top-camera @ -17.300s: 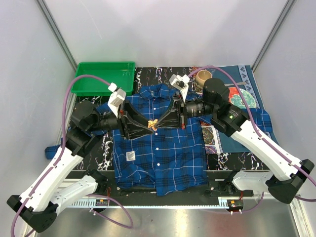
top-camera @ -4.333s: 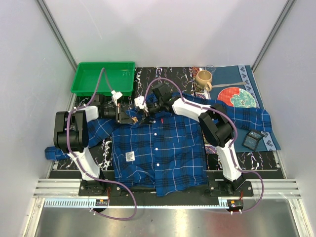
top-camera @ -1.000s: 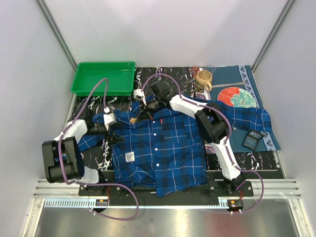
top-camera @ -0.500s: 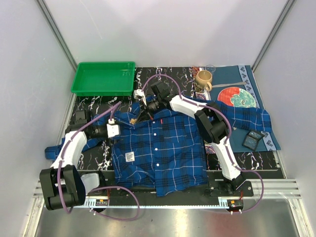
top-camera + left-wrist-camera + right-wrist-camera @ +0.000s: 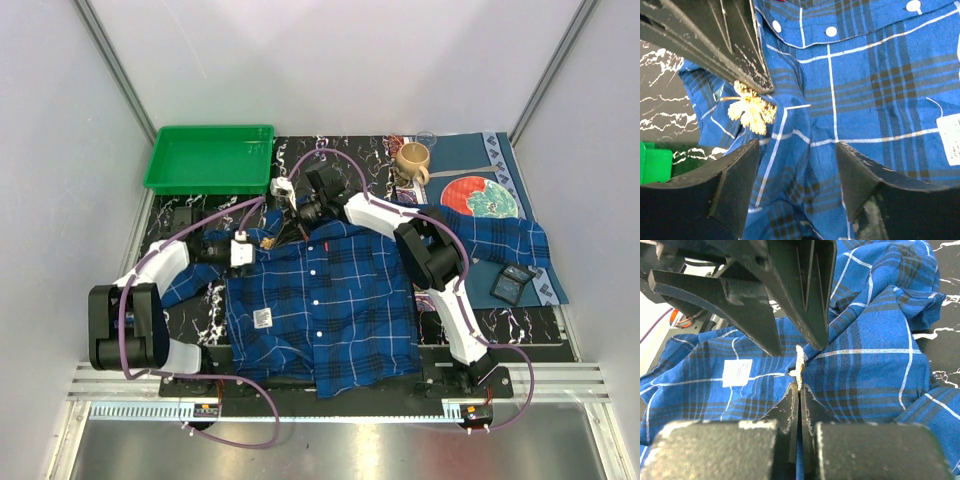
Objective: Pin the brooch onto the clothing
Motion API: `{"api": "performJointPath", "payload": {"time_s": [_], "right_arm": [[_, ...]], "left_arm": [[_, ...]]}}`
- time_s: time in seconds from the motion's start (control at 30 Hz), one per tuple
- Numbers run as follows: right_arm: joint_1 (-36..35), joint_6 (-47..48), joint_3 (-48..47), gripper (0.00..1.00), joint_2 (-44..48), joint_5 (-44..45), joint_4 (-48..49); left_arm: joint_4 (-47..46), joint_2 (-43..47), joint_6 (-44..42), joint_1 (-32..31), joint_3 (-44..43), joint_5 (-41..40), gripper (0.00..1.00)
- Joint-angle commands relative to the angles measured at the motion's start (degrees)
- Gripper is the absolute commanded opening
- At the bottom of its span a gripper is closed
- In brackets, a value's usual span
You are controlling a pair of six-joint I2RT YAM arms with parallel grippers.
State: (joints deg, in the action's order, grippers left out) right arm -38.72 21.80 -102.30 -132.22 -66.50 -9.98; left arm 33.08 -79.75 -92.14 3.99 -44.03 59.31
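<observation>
Held upright at the plaid fabric near the collar, the brooch was in the right gripper's fingertips on the side nearer the left arm. In the right wrist view it appeared edge-on as a thin cream strip. The right gripper had its two fingers pressed together on the brooch's edge, with no gap between them. In the left wrist view its dark tip met the top of the flower. The left gripper hovered over the cloth just beside the brooch, with its jaws spread wide and nothing between them. White buttons ran along the placket close by, and a white label sat lower on the shirt front. Farther out on the dark marbled table stood a green tray at the back left and a tan mug at the back right.
</observation>
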Motion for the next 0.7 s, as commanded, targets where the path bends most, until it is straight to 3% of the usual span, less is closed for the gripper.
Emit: {"api": "performJointPath", "payload": {"time_s": [0.0, 0.33, 0.53, 0.57, 0.67], "right_arm": [[0.57, -3.87, -0.53, 0.0, 2.58, -3.81, 5.32], [1.98, -5.01, 0.43, 0.0, 3.02, -4.69, 6.02], [3.3, -4.4, 3.42, 0.0, 5.04, -4.52, 5.32], [3.3, -3.88, 3.6, 0.0, 5.22, -4.43, 4.88], [3.83, -2.65, 4.74, 0.0, 6.45, -4.43, 3.3]], "left_arm": [[-5.38, -2.43, -2.61, -1.79, -3.07, 4.32, 0.63], [-11.54, -3.84, 2.21, -3.99, -1.59, 6.44, 0.63], [-17.51, -3.31, 15.56, -6.54, -2.55, 4.24, 0.61], [-18.39, -3.22, 21.24, -6.45, -3.07, 3.71, 0.63], [-19.37, -1.12, 25.77, -6.45, -3.7, 2.74, 0.66]]}}
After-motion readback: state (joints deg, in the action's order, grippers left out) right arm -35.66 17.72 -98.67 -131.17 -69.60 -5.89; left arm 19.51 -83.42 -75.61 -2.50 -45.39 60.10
